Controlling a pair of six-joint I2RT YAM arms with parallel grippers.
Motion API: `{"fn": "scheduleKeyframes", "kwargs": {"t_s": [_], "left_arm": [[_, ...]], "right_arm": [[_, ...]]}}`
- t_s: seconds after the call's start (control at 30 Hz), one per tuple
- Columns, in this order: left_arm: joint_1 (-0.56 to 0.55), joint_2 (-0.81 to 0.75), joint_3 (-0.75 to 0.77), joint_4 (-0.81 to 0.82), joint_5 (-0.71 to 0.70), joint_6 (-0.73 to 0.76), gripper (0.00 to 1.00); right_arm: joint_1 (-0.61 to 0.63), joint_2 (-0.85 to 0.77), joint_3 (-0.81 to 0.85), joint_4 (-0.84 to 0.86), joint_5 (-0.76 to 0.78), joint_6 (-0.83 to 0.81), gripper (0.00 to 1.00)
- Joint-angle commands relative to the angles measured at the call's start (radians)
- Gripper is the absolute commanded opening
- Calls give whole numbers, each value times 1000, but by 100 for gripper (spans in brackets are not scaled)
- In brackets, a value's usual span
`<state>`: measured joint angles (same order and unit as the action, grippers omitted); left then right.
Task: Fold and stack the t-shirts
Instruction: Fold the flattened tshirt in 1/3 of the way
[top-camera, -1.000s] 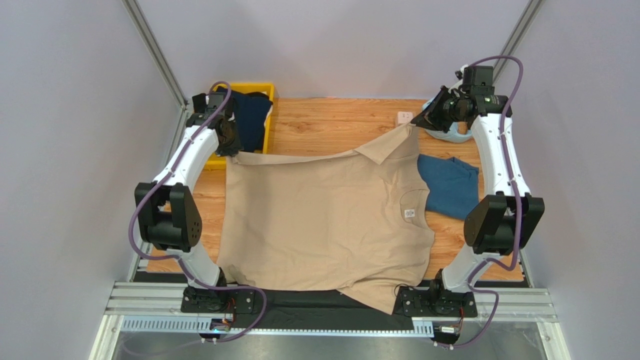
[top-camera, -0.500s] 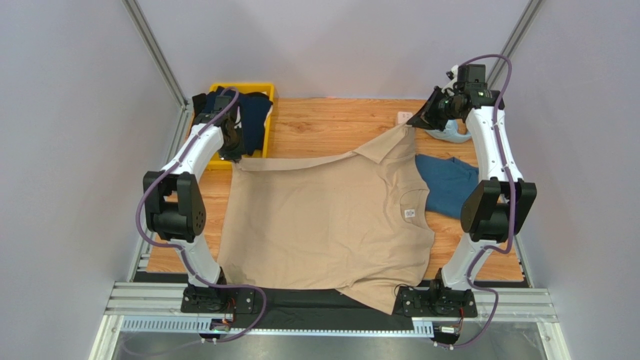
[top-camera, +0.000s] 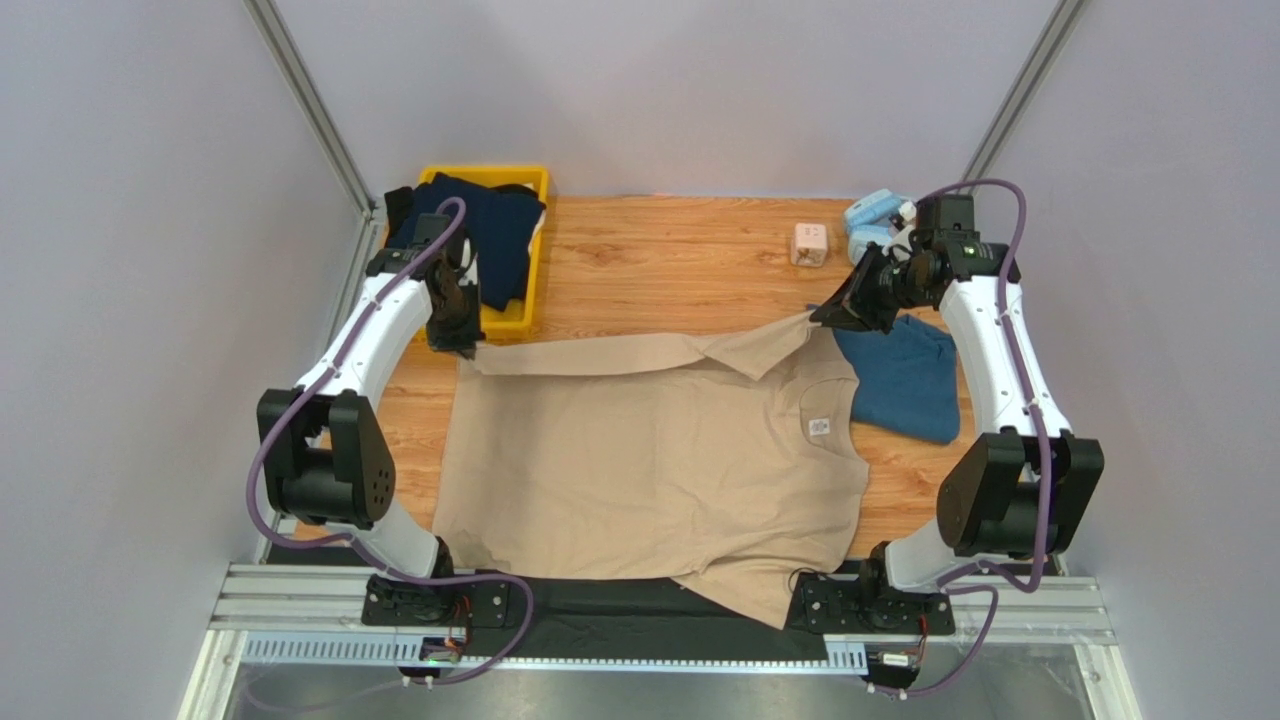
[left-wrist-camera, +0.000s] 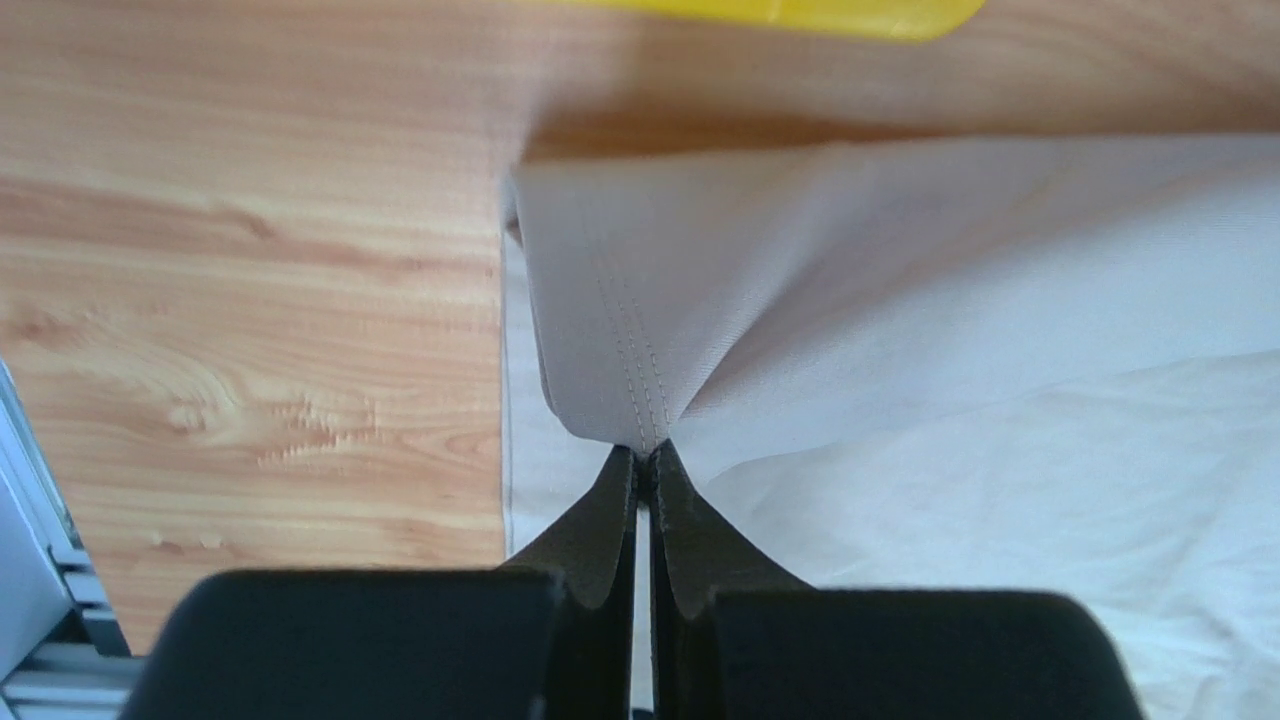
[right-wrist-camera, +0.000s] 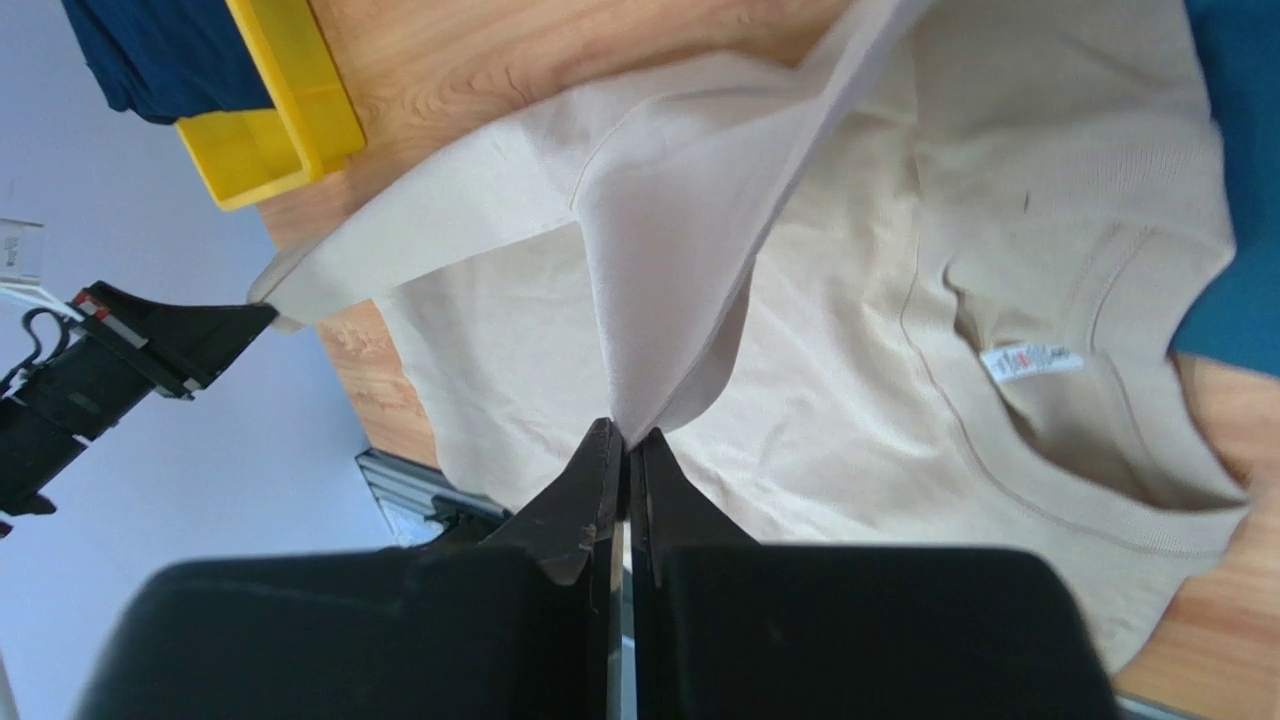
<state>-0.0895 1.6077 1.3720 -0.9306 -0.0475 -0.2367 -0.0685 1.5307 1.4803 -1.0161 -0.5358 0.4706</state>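
In the top external view, the limp beige t-shirt (top-camera: 646, 465) is clamped at its upper-frame corners by the left end effector (top-camera: 464, 344) and the right end effector (top-camera: 819, 315).

Soft, even light falls from overhead in the top view. The wooden table (top-camera: 661, 248) and the grey walls are bright without glare, shadows are faint and soft-edged, and the picture is sharp to its corners. In the left wrist view the beige t-shirt (left-wrist-camera: 977, 375) is washed out almost to white toward the right, and a soft brown shadow lies on the wood below the yellow bin (left-wrist-camera: 781, 12). In the right wrist view the lifted fold is pale while the flat cloth keeps its tan. The left gripper (left-wrist-camera: 642, 453) and right gripper (right-wrist-camera: 622, 438) show as dark, featureless shapes, slightly soft.
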Motion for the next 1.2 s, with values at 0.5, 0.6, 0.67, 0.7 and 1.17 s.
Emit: {"fn": "scheduleKeyframes", "kwargs": {"t_s": [0.5, 0.6, 0.67, 0.7, 1.17], "left_arm": [[7, 35, -53, -146, -29, -15, 0], [14, 69, -57, -151, -43, -16, 0], [25, 87, -66, -145, -45, -19, 0], [28, 92, -70, -139, -43, -21, 0], [65, 222, -53, -120, -106, -27, 12]], "right_arm": [[27, -193, -334, -139, 3, 20, 0], [29, -198, -354, -148, 5, 19, 0], [29, -202, -354, -150, 8, 16, 0], [29, -201, -354, -150, 11, 14, 0], [29, -112, -408, -188, 91, -32, 0]]}}
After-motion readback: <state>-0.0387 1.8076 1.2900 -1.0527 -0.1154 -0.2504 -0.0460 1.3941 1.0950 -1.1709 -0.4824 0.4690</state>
